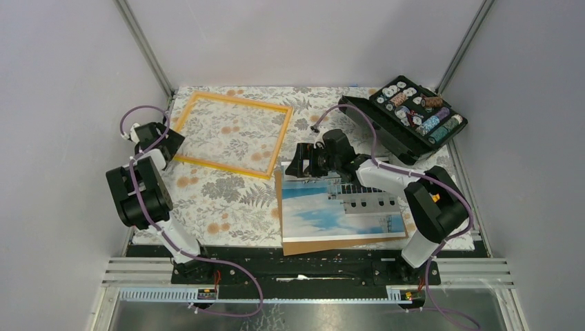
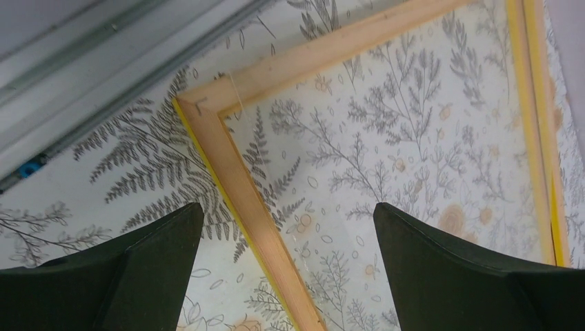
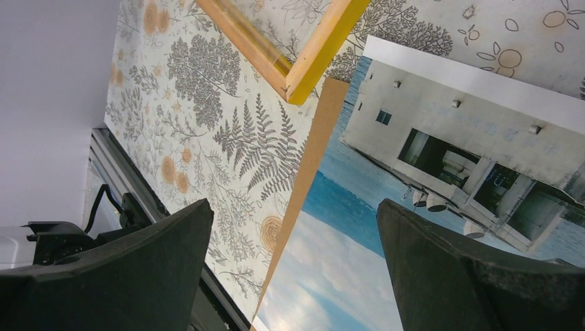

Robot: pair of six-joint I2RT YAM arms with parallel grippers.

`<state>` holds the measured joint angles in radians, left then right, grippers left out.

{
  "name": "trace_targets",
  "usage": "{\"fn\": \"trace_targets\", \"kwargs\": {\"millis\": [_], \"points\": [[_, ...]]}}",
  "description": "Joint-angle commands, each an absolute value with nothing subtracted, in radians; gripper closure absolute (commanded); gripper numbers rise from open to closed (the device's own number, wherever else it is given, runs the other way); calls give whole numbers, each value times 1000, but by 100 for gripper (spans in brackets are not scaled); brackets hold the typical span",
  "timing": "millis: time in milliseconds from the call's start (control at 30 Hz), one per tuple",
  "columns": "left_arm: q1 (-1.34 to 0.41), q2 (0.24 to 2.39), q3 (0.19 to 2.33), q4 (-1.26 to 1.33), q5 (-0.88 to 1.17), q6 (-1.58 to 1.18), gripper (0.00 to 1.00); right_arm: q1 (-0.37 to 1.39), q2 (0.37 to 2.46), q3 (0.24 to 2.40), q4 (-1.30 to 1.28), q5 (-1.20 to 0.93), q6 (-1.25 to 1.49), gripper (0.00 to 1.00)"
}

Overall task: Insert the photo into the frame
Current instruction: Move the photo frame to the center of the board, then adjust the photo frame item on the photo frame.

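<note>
Arm bases (image 1: 190, 265) sit bolted at near edge. Just past them, toward near-right corner, photo (image 1: 338, 214) lies flat on floral cloth (image 1: 227, 200), pic side up. Brown backing shows along its left and near sides, and it's a bit skewed to the table edge. R arm reaches over its right end. Photo is wholly outside frame (image 1: 279, 142).

R gripper (image 1: 298, 163) hangs over photo's far-left corner, fingers wide apart, nothing btwn them. Wrist view: one finger (image 3: 138, 269) over cloth, other over the print, backing edge running btwn.

Frame's near-right corner is right at that photo corner; can't tell if they touch. Frame lies flat on cloth, far-left part of table, cloth showing through its middle.

L gripper (image 1: 169, 141) is at frame's left bar by left edge, also spread wide and empty. Wrist view shows the bar passing btwn its fingers (image 2: 138, 276); contact w/ bar can't be told.

Black case (image 1: 414, 114) w/ small round parts sits open at far-right corner.
</note>
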<state>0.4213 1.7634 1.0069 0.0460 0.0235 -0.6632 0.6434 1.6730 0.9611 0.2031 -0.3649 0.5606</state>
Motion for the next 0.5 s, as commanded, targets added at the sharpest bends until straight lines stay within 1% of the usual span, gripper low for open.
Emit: {"fn": "trace_targets", "kwargs": {"millis": [0,100,200,300,467], "points": [[436,1734,1054,109,36,-643,1,644,1689,966,261,-420,576,5],[436,1746,1067,135,66,-659,1,640,1698,969,260,-420,575,5],[440,1809,1122,123,137,-681,1,639,1702,970,260,-420,572,4],[441,1812,1117,154,131,-689,1,640,1698,967,261,-415,563,2],[445,1830,1127,134,118,-677,1,640,1701,965,265,-420,567,2]]}}
